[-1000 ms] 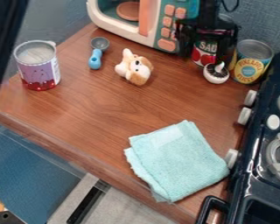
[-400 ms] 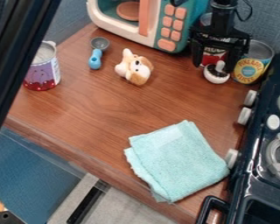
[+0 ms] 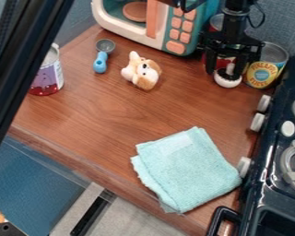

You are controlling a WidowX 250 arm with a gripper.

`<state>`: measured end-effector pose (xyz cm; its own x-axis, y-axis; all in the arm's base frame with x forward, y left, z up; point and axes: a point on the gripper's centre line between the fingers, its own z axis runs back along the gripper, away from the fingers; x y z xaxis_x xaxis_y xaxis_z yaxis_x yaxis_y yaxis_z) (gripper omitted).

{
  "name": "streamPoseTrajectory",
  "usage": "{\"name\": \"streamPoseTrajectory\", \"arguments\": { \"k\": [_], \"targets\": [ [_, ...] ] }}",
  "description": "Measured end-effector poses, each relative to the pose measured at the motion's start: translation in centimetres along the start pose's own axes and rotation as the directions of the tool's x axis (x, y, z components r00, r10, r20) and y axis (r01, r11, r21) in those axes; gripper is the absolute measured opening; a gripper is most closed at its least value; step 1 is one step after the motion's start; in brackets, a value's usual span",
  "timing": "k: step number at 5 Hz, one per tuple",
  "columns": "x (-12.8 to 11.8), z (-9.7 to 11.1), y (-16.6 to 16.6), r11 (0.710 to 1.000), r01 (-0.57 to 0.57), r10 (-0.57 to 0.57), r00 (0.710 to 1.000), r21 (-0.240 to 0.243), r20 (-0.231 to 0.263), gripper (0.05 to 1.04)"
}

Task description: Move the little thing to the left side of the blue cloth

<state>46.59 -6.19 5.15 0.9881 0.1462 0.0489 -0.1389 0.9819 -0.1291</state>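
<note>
Taking the whole view as a clock face, the black two-finger robot hand hangs down at two o'clock, right over a small round black-and-white thing with a pale knob on top. The hand's two fingers are parted, one on either side of that knob, and I can't tell whether they touch it, but they aren't closed on anything. The little round thing sits upright on the brown wood-look counter, just beside a metal can with a blue-and-yellow label; a red-labelled can stands behind the hand. The folded light-teal cloth lies flat down at five o'clock, well apart from the round thing. At twelve o'clock there's a brown-and-white plush dog, below a cream-and-teal toy microwave with orange buttons. A blue-handled grey measuring spoon lies at eleven, and a purple-and-red can stands at ten, partly behind a slanting black bar. The dark toy stove runs along from three to five.
</note>
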Motion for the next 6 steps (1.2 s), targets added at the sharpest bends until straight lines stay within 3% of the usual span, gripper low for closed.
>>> {"name": "streamPoseTrajectory", "arguments": {
  "k": [1,2,4,5,6],
  "targets": [
    [0.2,0.0,-0.1,1.000,-0.005,0.005,1.000,-0.004,0.012,0.377],
    [0.2,0.0,0.0,1.000,-0.012,0.012,1.000,-0.003,0.012,0.236],
    [-0.1,0.0,0.1,1.000,-0.024,0.024,0.999,0.001,0.024,0.231],
    [-1.6,1.0,0.5,0.996,-0.094,0.094,0.995,0.008,0.025,0.231],
    [-3.8,4.7,0.9,0.990,-0.142,0.142,0.985,-0.005,0.095,0.231]
  ]
}}
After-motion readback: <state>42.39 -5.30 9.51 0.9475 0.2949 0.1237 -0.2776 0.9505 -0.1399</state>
